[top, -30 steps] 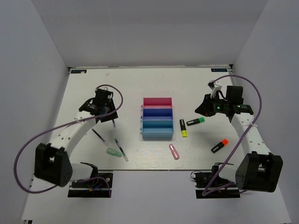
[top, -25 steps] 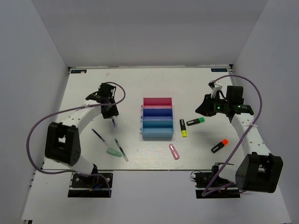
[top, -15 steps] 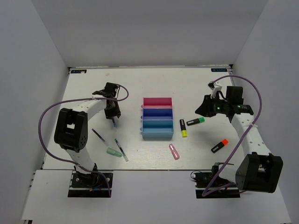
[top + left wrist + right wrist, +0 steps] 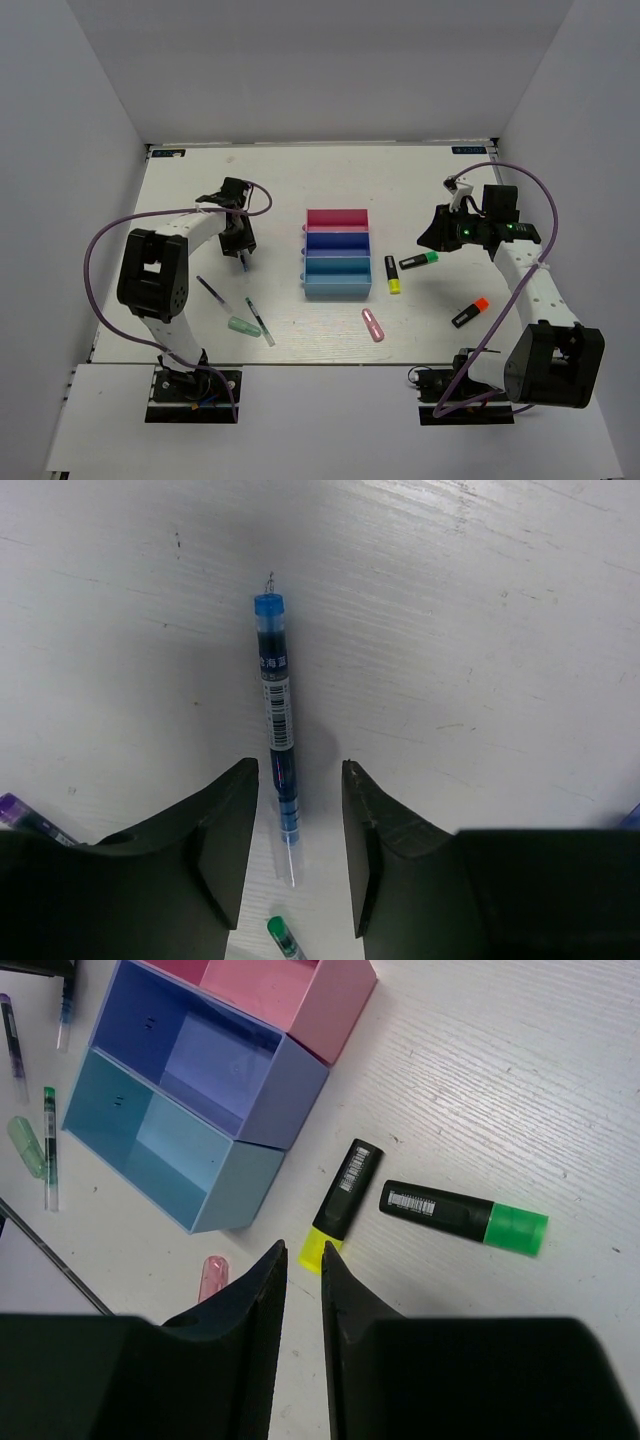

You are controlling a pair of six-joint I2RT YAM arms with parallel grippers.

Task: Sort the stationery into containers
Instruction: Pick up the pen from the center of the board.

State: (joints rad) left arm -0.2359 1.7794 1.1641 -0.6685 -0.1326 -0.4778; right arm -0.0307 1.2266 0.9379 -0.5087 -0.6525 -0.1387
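Note:
The containers are joined in a row: pink (image 4: 337, 218), dark blue (image 4: 337, 241) and light blue (image 4: 337, 270). Left of them, my left gripper (image 4: 298, 770) is open, its jaws on either side of a thin blue pen (image 4: 277, 710) lying on the table, without touching it. My right gripper (image 4: 303, 1250) hovers above the table with its jaws a narrow gap apart and nothing held. Below it lie a yellow-capped highlighter (image 4: 342, 1200) and a green-capped one (image 4: 462, 1215). An orange-capped highlighter (image 4: 469, 313) lies nearer the front right.
A pink stick (image 4: 373, 325) lies in front of the trays. At front left lie a mint stick (image 4: 243, 326) and two thin pens (image 4: 211, 291) (image 4: 259, 320). The white walls enclose the table on three sides.
The left arm's rear links have swung towards the back and upright, while its gripper stayed over the blue pen, shifting slightly right. The right arm has hardly moved.

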